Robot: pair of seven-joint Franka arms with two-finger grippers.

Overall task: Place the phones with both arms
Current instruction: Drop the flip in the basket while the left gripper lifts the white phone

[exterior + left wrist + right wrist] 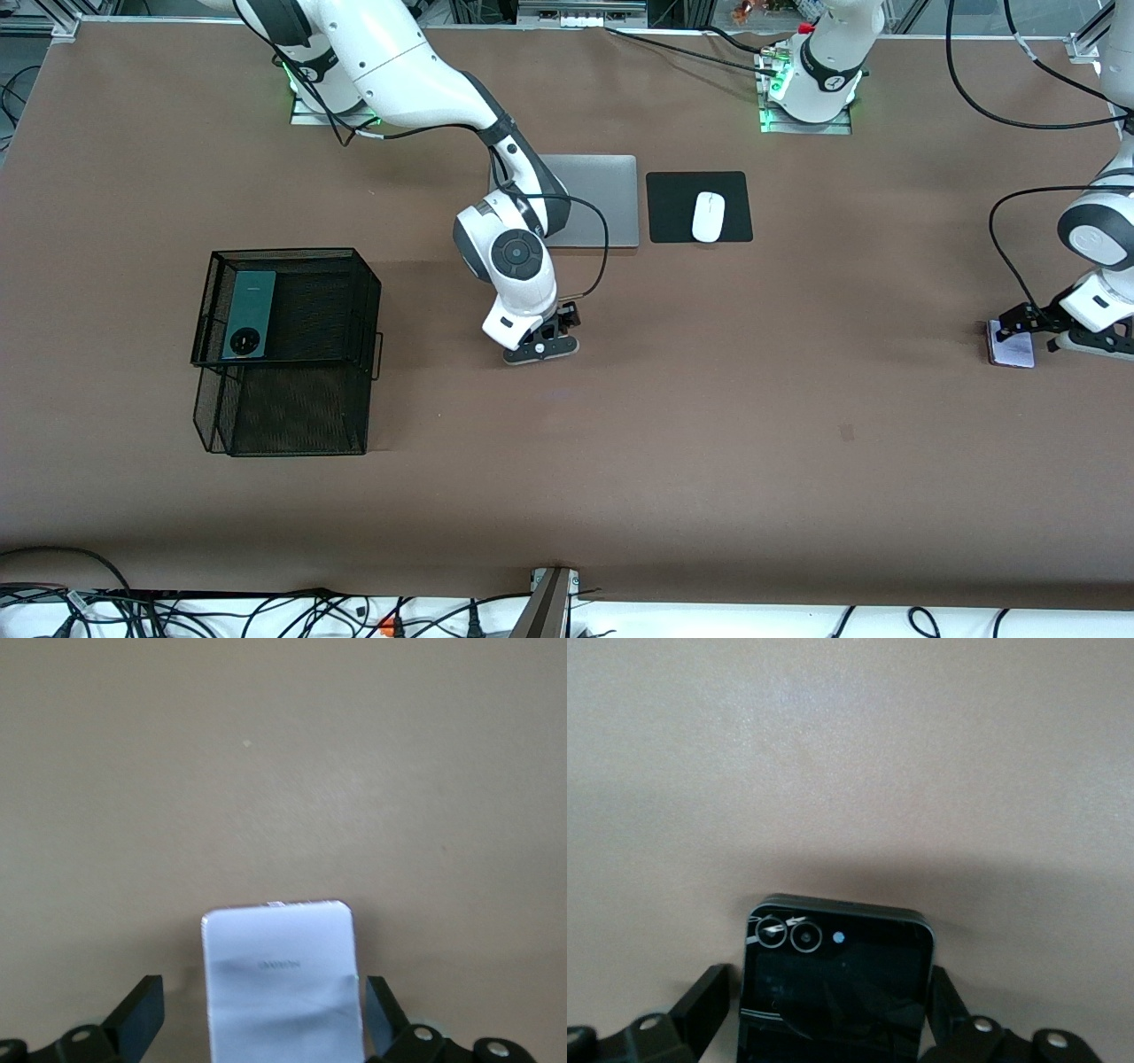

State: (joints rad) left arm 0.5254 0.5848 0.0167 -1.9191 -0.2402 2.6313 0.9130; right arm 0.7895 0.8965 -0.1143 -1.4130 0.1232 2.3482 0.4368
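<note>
Both grippers gape — left gripper [264, 1014] astride lilac phone [282, 979]; right gripper [830, 1010] astride black phone [835, 983].

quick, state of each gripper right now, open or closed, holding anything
Left gripper: open, fingers astride the small squarish pale lilac-white phone on the table, not gripping it.
Right gripper: open, fingers astride the small squarish black phone, not gripping it.

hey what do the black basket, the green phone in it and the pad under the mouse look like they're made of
Basket: looks like black wire mesh, probably coated metal, since the table shows through its walls.
Green phone: smooth dark green back with a soft sheen and a round black camera ring; glass or plastic, cannot tell which.
Mouse pad: matte black, flat and glare-free, likely fabric or rubber foam. The mouse on it looks like glossy white plastic.
</note>
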